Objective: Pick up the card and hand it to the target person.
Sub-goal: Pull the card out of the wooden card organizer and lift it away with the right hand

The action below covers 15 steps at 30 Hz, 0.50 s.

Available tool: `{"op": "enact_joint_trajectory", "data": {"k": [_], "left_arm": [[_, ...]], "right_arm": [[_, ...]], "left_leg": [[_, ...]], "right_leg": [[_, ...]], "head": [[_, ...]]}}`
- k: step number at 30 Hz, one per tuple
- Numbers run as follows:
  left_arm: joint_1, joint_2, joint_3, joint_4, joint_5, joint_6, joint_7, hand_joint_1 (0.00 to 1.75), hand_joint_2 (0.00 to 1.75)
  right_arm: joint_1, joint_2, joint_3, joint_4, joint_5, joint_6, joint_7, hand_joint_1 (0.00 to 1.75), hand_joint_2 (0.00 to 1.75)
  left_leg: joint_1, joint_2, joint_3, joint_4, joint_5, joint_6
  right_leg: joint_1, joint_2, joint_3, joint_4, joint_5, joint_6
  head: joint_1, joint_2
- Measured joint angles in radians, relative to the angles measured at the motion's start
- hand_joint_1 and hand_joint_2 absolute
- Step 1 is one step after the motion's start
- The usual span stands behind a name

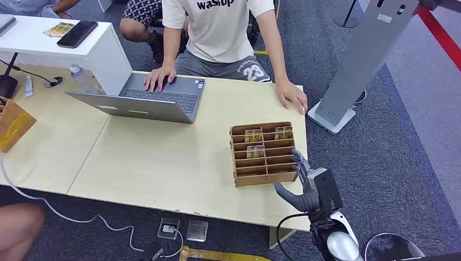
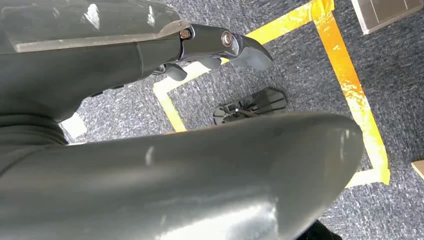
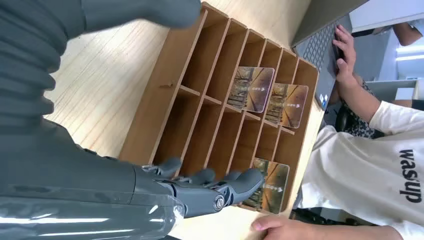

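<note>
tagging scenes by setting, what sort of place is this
Most likely an office or reception desk: a person sits typing on a grey open laptop at a pale wooden table, a slotted wooden card rack stands on it, and grey carpet covers the floor.

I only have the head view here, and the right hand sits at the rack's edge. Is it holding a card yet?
Observer: No. In the right wrist view the right hand holds nothing. Its fingers are spread over the wooden rack, and one fingertip lines up with the card nearest the person's hand. I cannot tell whether it touches.
Operator: And the left hand? I don't have it.
Observer: The left wrist view shows the left hand above grey carpet marked with yellow tape, with no card in it.
</note>
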Motion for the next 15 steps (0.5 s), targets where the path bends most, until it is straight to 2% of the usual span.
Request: {"op": "enact_joint_trajectory", "data": {"k": [1,4,7,11,15], "left_arm": [[0.0,0.0,0.0,0.0,0.0,0.0,0.0,0.0,0.0],[0.0,0.0,0.0,0.0,0.001,0.0,0.0,0.0,0.0],[0.0,0.0,0.0,0.0,0.003,0.0,0.0,0.0,0.0],[0.0,0.0,0.0,0.0,0.006,0.0,0.0,0.0,0.0],[-0.002,0.0,0.0,0.0,0.006,0.0,0.001,0.0,0.0]], "right_arm": [[-0.001,0.0,0.0,-0.003,0.011,-0.003,0.005,1.17,1.75],[-0.008,0.0,0.002,-0.022,0.094,-0.023,0.039,0.79,1.75],[-0.023,0.0,0.004,-0.049,0.229,-0.037,0.099,0.81,1.75],[-0.05,0.001,0.014,-0.092,0.446,-0.035,0.192,0.38,1.75],[-0.084,0.008,0.037,-0.125,0.642,-0.018,0.263,0.35,1.75]], "left_leg": [[0.0,0.0,0.0,0.0,0.0,0.0],[0.0,0.0,0.0,0.0,0.0,0.0],[0.0,0.0,0.0,0.0,0.0,0.0],[0.0,0.0,0.0,0.0,0.0,0.0],[0.0,0.0,0.0,0.0,0.0,0.0]], "right_leg": [[0.0,0.0,0.0,0.0,0.0,0.0],[0.0,0.0,0.0,0.0,0.0,0.0],[0.0,0.0,0.0,0.0,0.0,0.0],[0.0,0.0,0.0,0.0,0.0,0.0],[0.0,0.0,0.0,0.0,0.0,0.0]], "head": [[0.0,0.0],[0.0,0.0],[0.0,0.0],[0.0,0.0],[0.0,0.0]]}}
